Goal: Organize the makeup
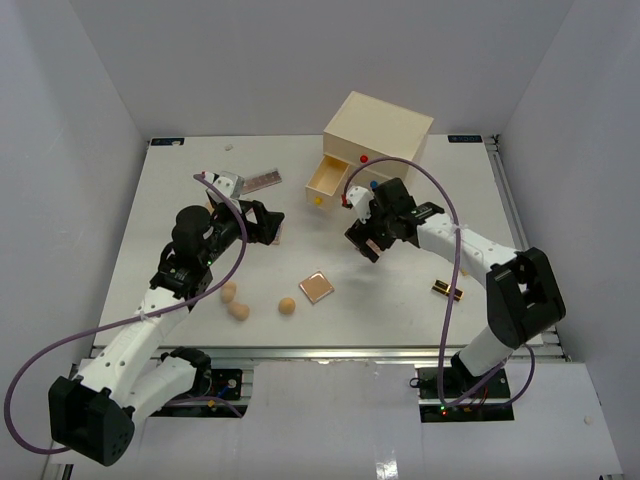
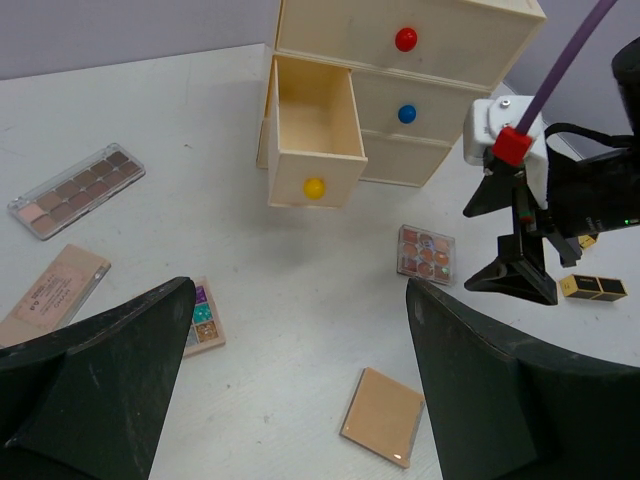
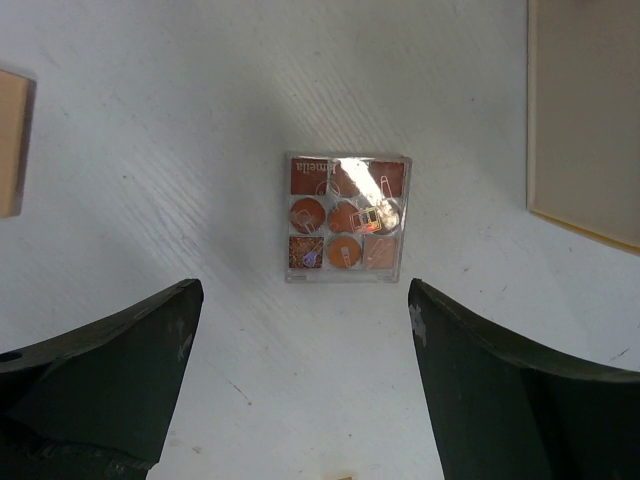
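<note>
Clear-plastic square palette (image 3: 345, 216) of glossy coppery shades on matte white table (image 3: 150, 120)

Left gripper (image 2: 300, 295) is hanging over the table (image 2: 200, 110), jaws wide apart. Chest (image 2: 440, 40) is sitting at the top, its middle left drawer (image 2: 312, 125) with the yellow knob (image 2: 314, 187) standing pulled out. Compact (image 2: 383, 416) is lying low between the fingers. Nine-pan palette (image 2: 427, 254) is lying beside the right gripper (image 2: 505, 235), whose jaws are also spread. Lipstick (image 2: 592, 288) is lying at far right. Long palette (image 2: 78, 190), pink pack (image 2: 50, 295) and small palette (image 2: 203, 318) are lying at left, the last partly hidden behind a finger (image 2: 100, 390).
</note>
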